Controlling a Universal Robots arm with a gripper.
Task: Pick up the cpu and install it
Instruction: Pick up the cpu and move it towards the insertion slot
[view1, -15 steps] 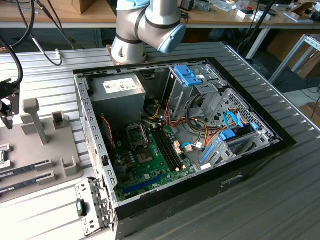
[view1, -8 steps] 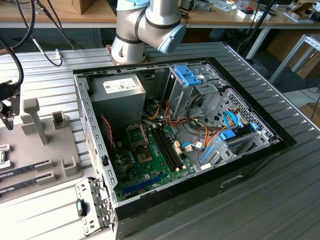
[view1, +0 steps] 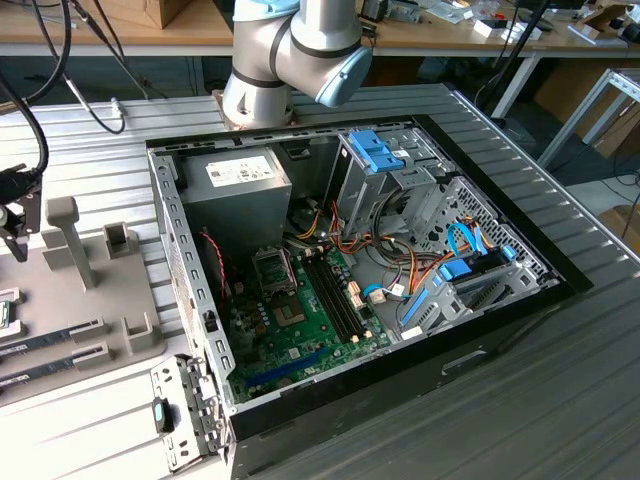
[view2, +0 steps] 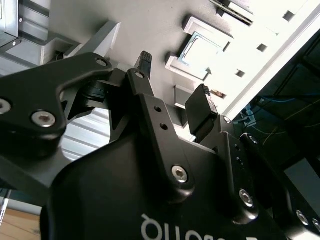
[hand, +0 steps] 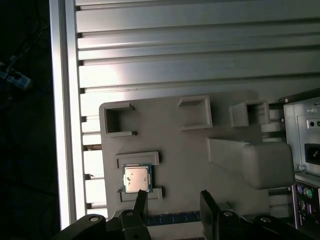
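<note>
The black two-finger gripper (hand: 175, 204) hangs open and empty over the flat grey plastic tray (hand: 200, 160). The cpu (hand: 136, 178), a small silver-topped square chip with a green rim, lies in its framed recess on that tray, beside one fingertip rather than between both. Closing from this offset could clip the recess wall and tilt the chip.

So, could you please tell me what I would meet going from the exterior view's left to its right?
Grey parts tray → power supply inside the open computer case → blue drive-bay latch → blue cables.
</note>
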